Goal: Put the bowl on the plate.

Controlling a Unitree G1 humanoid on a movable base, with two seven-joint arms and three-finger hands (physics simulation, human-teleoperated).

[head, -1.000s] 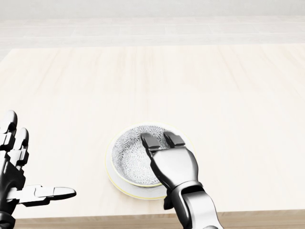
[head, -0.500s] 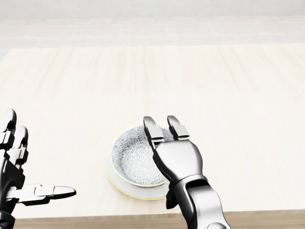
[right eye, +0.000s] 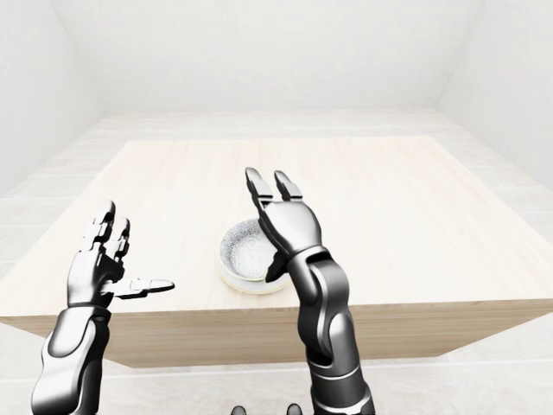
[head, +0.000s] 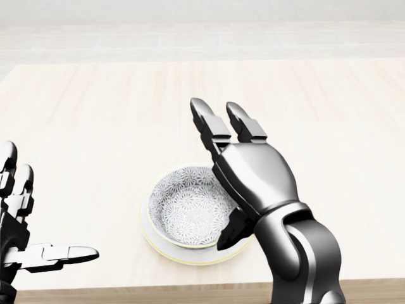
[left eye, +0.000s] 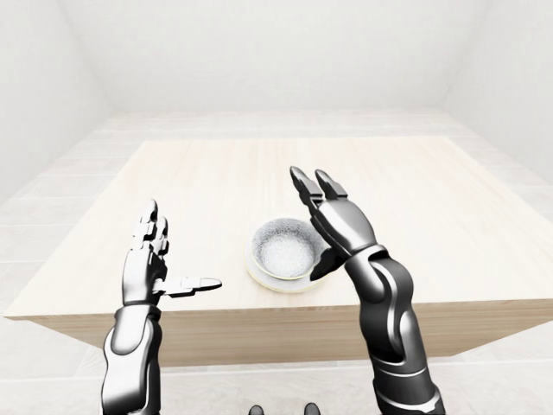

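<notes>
So here's what we're looking at: the bowl is already sitting on the plate, near the bottom edge of the pale wooden worktop in the head view. The bowl is white with a fine grey flowery pattern inside, and the plate is white with a thin yellowish rim peeking out around the bowl's base.

Our right hand is raised above the bowl's right side, fingers stretched out straight and pointing toward the top of the view, so it's released and gripping nothing. In the left-eye view we can see it clear of the bowl, with the thumb hanging down near the bowl's right rim.

Our left hand is off to the left, well apart from the bowl, also spread wide and empty, fingers up and thumb sticking out sideways toward the plate.

Around the worktop we only see a light tiled floor and plain white walls
</notes>
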